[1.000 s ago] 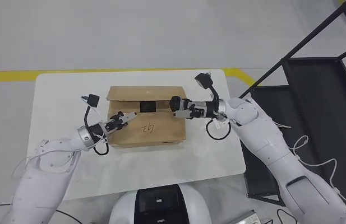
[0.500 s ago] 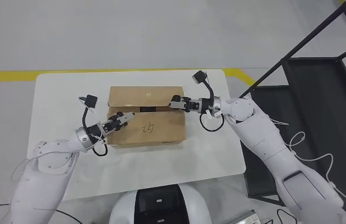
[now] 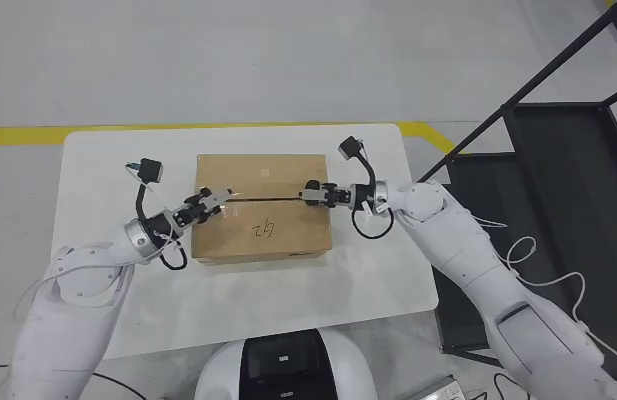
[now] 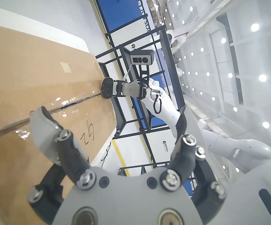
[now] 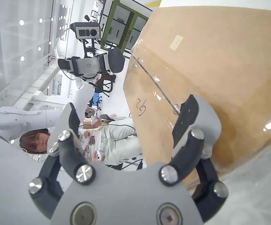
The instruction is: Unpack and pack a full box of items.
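Cardboard box (image 3: 263, 225), brown, stands in the middle of a white table (image 3: 108, 160). Its flaps are down and a glossy taped seam (image 3: 268, 198) runs across the top. The left gripper (image 3: 210, 197) is at the seam's left end, fingers spread wide. The right gripper (image 3: 310, 192) is at the seam's right end, also spread, with one finger (image 5: 191, 118) over the seam.
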